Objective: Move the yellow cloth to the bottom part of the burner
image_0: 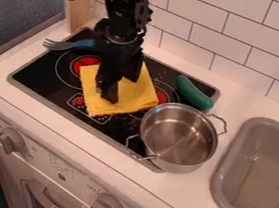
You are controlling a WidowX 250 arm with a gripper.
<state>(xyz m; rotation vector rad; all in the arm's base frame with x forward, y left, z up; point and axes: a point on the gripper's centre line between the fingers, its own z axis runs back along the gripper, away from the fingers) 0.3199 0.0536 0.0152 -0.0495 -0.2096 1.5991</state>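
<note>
Down with claw (120, 90) released, fingers parted, directly on the yellow cloth (136, 94). Seeing it spread on the black stove (45, 74) beneath the claw, just beside the metal pot (178, 136).

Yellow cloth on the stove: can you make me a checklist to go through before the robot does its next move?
1. Cloth on the stove: ok.
2. Gripper over the cloth: ok.
3. Cloth held tight: not ok, the fingers are parted.
4. Whole cloth at the stove's bottom part: not ok, it stretches up toward the back.
5. Green vegetable clear of the cloth: ok, there is a gap.
6. Pot clear of the cloth: cannot tell, the cloth's corner meets its rim in this view.
</note>
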